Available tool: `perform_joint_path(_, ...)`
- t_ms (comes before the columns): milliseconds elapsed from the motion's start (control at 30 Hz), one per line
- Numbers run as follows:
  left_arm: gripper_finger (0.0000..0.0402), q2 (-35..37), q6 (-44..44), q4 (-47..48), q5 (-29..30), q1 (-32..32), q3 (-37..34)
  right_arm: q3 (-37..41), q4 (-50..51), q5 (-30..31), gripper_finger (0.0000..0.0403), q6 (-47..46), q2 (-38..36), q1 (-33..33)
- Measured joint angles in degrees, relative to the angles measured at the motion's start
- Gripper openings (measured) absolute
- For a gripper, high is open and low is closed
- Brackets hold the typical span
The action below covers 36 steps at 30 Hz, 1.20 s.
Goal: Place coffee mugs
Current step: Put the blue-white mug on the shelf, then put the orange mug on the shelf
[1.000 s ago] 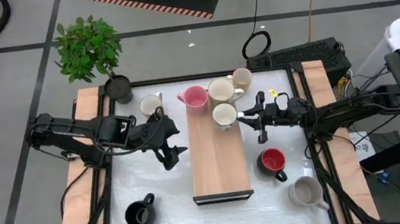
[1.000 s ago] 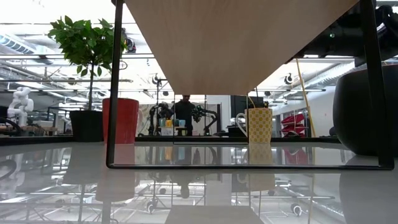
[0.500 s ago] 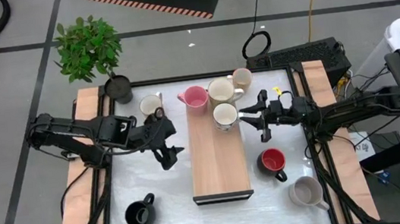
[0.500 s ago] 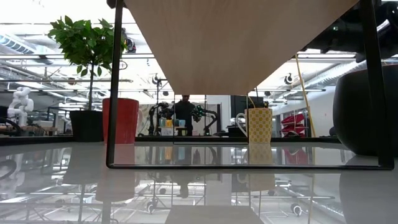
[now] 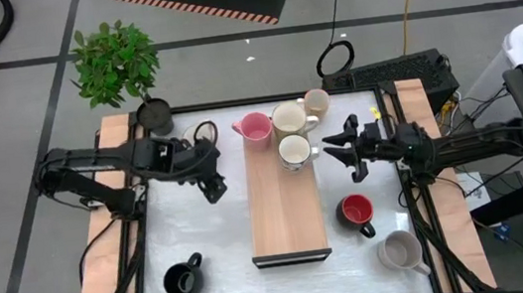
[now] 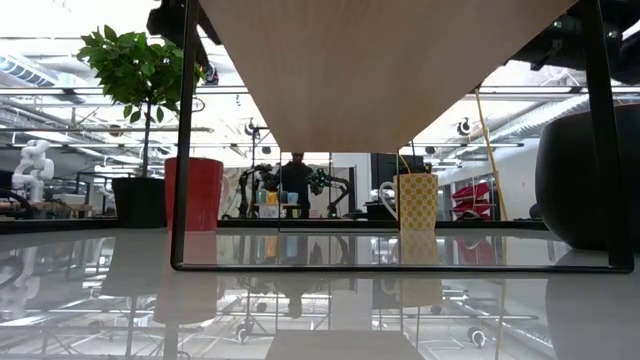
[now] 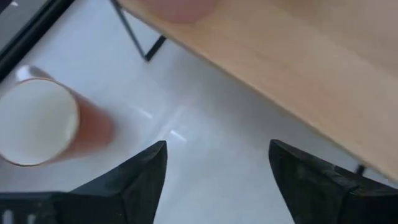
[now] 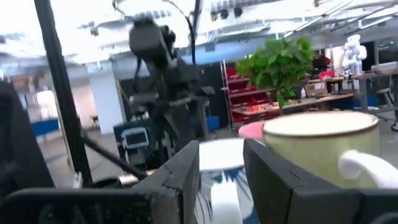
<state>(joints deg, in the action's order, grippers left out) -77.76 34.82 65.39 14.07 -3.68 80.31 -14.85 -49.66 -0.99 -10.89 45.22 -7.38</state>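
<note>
Left pincer (image 5: 207,176) was found released, empty, over the bench (image 5: 203,244) at nine o'clock of the shelf (image 5: 286,204). Right pincer (image 5: 346,149) was noted part-open, empty, at three o'clock of a cream mug (image 5: 293,151), apparently clear of it.

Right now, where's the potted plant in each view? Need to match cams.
High view: potted plant at upper left, just off the table's far-left corner.
Low view: potted plant at upper left, behind the table.
Left wrist view: not in it.
Right wrist view: potted plant in the background, right of centre.
Shared landmark: the wooden shelf, table centre in the high view, overhead in the low view, and across the left wrist view.
</note>
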Motion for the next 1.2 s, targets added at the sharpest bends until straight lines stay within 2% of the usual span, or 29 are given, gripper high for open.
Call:
perform_joint_path(133,0.0260,0.0,-4.7,2.5,-1.0,3.2,0.0,-1.9,2.5,2.5,0.0114,-4.4,-2.4,0.0)
perform_joint_path(333,0.0257,0.0,-9.1,6.6,0.4,10.0,0.0,-8.5,10.9,2.6,0.0114,-10.8,-3.6,0.0)
perform_joint_path(500,0.0257,0.0,-18.9,6.6,-0.3,16.7,-1.1,-14.7,16.7,5.4,0.0114,-15.5,-3.5,0.0)
perform_joint_path(667,0.0257,0.0,-36.3,3.4,-1.1,20.0,-4.1,-18.6,17.2,9.4,0.0114,-16.1,-3.5,0.0)
perform_joint_path(800,0.0257,0.1,-46.4,-0.4,-1.0,21.8,-8.2,-20.6,17.2,10.2,0.0114,-16.2,-3.5,0.0)
perform_joint_path(967,0.0257,0.0,-52.0,-5.3,-1.1,24.7,-14.5,-21.0,17.9,10.2,0.0114,-17.0,-3.5,0.5)
perform_joint_path(1200,0.0257,0.3,-55.9,-10.2,-1.1,26.8,-19.0,-21.0,19.2,13.1,0.0114,-16.9,-1.6,2.5)
